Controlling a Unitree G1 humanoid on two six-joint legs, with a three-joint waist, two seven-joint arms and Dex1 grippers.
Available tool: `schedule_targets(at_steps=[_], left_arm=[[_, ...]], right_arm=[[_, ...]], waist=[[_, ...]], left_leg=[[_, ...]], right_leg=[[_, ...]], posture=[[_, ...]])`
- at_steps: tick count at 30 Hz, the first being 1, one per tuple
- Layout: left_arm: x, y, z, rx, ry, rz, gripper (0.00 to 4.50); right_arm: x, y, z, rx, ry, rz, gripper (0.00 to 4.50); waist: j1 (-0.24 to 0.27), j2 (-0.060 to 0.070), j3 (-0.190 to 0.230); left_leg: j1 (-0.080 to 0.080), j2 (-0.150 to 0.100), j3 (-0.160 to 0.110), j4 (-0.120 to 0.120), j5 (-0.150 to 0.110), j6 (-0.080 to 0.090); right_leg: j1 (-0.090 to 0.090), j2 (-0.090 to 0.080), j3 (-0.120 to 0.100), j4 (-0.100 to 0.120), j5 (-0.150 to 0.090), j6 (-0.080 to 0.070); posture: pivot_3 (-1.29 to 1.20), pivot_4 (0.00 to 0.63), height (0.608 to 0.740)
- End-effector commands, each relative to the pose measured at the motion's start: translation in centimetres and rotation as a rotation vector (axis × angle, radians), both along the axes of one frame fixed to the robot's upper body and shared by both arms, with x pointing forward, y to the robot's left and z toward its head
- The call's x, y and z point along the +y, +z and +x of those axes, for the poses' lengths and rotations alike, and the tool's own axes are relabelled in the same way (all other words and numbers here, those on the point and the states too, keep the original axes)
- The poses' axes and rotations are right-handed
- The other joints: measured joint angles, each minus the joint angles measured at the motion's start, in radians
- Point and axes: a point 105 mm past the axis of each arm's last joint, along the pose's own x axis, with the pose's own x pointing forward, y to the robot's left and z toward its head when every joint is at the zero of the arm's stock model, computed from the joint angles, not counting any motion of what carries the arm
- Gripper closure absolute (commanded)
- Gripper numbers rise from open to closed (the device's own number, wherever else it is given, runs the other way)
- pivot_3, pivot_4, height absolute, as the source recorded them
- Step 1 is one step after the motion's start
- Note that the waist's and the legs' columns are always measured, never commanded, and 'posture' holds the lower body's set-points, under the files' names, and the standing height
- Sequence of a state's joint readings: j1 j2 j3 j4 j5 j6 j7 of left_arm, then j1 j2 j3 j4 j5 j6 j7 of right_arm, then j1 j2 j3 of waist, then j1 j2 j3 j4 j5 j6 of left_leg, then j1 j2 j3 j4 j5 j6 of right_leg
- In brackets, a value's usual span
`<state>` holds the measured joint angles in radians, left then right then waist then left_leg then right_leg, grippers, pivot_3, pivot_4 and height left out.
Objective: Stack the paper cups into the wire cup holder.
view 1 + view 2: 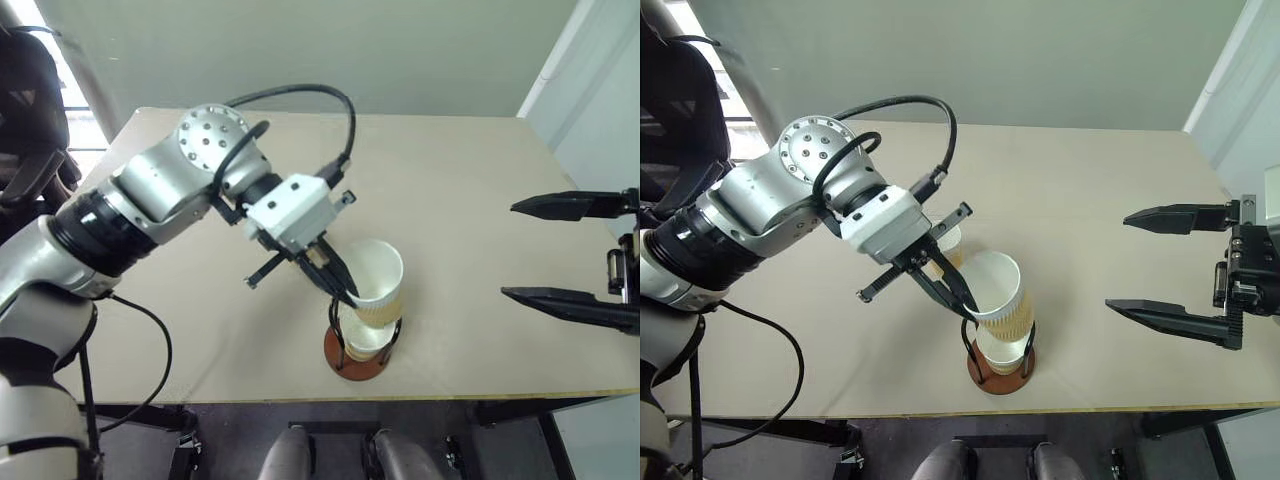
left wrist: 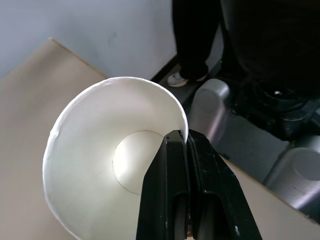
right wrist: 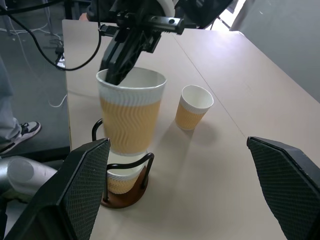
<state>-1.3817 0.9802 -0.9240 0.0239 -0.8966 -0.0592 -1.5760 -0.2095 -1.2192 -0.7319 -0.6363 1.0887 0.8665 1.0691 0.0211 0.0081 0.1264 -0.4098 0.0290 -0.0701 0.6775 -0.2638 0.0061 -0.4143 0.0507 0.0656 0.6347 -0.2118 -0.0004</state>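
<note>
One tan-yellow paper cup (image 3: 193,107) stands apart on the beige surface (image 1: 470,190). Left claw (image 1: 347,293) pinches a cup's rim (image 1: 998,290) over the black wire holder (image 1: 1000,368) — right claw (image 1: 1155,265) gapes wide, empty.

Head views look down; wrist views closely share the cup (image 3: 131,112).

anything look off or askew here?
The paper cup pinched by the left gripper leans sideways, held just above the wire cup holder and the cup already there. Nothing spilled or crushed.
</note>
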Motion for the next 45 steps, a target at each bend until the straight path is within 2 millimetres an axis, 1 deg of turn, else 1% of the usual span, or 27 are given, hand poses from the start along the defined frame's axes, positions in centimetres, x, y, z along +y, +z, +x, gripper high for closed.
schedule_targets(at_steps=[1,3,5,9,10,13,16,19,21,26,32,39,45], left_arm=[[0.1,0.9,-0.7,-0.028,-0.054,0.016,4.46],[0.1,0.8,-0.6,-0.025,-0.05,0.022,4.46],[0.0,0.6,-0.4,-0.016,-0.044,0.026,4.46],[0.1,0.4,-0.2,-0.006,-0.037,0.033,4.46],[0.1,0.3,-0.2,-0.003,-0.037,0.035,4.46],[0.2,0.0,-0.1,0.004,-0.035,0.042,4.46],[0.4,-0.4,0.1,0.008,-0.028,0.053,4.46],[0.6,-0.9,0.5,0.003,-0.021,0.068,4.46],[0.6,-1.1,0.8,-0.001,-0.018,0.073,4.46],[0.5,-1.4,1.1,-0.003,-0.028,0.083,4.46],[0.1,-1.5,1.3,-0.001,-0.033,0.092,4.46],[-0.1,-2.0,1.8,0.005,-0.017,0.104,4.46],[0.2,-2.4,1.8,0.003,-0.014,0.112,4.46]], right_arm=[[-0.2,1.0,-0.5,-0.051,-0.003,-0.004,0.0],[-0.2,0.9,-0.7,-0.049,-0.002,-0.006,0.0],[-0.3,1.2,-1.3,-0.046,0.011,0.02,0.0],[-1.3,1.0,-2.3,-0.018,-0.033,0.028,0.0],[-1.7,0.8,-2.7,-0.005,-0.053,0.043,0.0],[-3.6,-0.6,-3.9,0.042,-0.166,0.075,0.0],[-4.2,-1.2,-4.6,0.044,-0.216,0.098,0.0],[-4.2,-1.8,-5.0,0.049,-0.234,0.109,0.0],[-4.0,-1.8,-5.1,0.041,-0.235,0.111,0.0],[-3.5,-1.4,-5.5,0.024,-0.223,0.119,0.0],[-3.8,-1.0,-6.0,0.027,-0.232,0.135,0.0],[-3.6,-0.5,-5.8,0.015,-0.216,0.147,0.0],[-3.2,-0.1,-5.8,0.001,-0.196,0.163,0.0]], waist=[[0.0,0.0,0.0],[0.0,0.0,0.0],[0.001,0.0,0.0],[0.003,0.0,0.0],[0.004,0.0,0.0],[0.009,0.0,0.0],[0.009,0.002,0.0],[0.006,0.002,0.0],[0.005,0.002,0.0],[0.003,0.002,0.0],[0.005,0.002,0.0],[0.005,0.002,0.0],[0.005,0.002,0.0]], left_leg=[[0.0,0.0,0.0,0.0,0.0,0.0],[0.0,0.0,0.0,0.001,0.0,0.0],[0.0,0.0,0.0,0.001,0.0,0.001],[-0.001,0.0,0.0,0.001,-0.001,0.001],[-0.001,0.0,0.0,0.001,-0.001,0.001],[-0.003,0.0,-0.001,0.002,-0.001,0.002],[-0.004,0.0,0.0,0.003,-0.002,0.004],[-0.003,0.0,0.001,0.004,-0.003,0.004],[-0.003,0.0,0.001,0.003,-0.003,0.004],[-0.002,0.0,0.0,0.004,-0.002,0.005],[-0.002,-0.001,0.0,0.006,-0.002,0.005],[-0.003,-0.001,0.0,0.005,-0.003,0.005],[-0.003,-0.001,0.0,0.005,-0.003,0.005]], right_leg=[[0.0,0.0,0.0,0.0,0.0,0.0],[0.0,0.0,0.0,0.0,0.0,0.0],[0.0,0.0,0.0,0.0,0.0,0.0],[0.0,0.0,0.0,-0.001,0.0,0.0],[0.0,0.0,0.0,-0.001,0.0,0.0],[0.0,0.0,-0.001,-0.003,0.0,0.0],[0.0,0.0,0.0,-0.004,0.0,0.0],[0.001,0.0,0.0,-0.004,0.0,0.0],[0.001,0.0,0.0,-0.004,0.0,0.0],[0.002,0.0,0.001,-0.004,0.002,-0.001],[0.003,0.0,0.002,-0.005,0.0,-0.003],[0.003,0.0,0.002,-0.005,0.001,0.0],[0.003,0.0,0.002,-0.005,0.002,0.001]], posture=[[0.0,0.15,0.74],[0.0,0.15,0.74],[0.0,0.15,0.74],[0.0,0.15,0.74],[0.0,0.15,0.74],[0.0,0.15,0.74],[0.0,0.15,0.74],[0.0,0.15,0.74],[0.0,0.15,0.74],[0.0,0.15,0.74],[0.0,0.15,0.74],[0.0,0.15,0.74],[0.0,0.15,0.74]])
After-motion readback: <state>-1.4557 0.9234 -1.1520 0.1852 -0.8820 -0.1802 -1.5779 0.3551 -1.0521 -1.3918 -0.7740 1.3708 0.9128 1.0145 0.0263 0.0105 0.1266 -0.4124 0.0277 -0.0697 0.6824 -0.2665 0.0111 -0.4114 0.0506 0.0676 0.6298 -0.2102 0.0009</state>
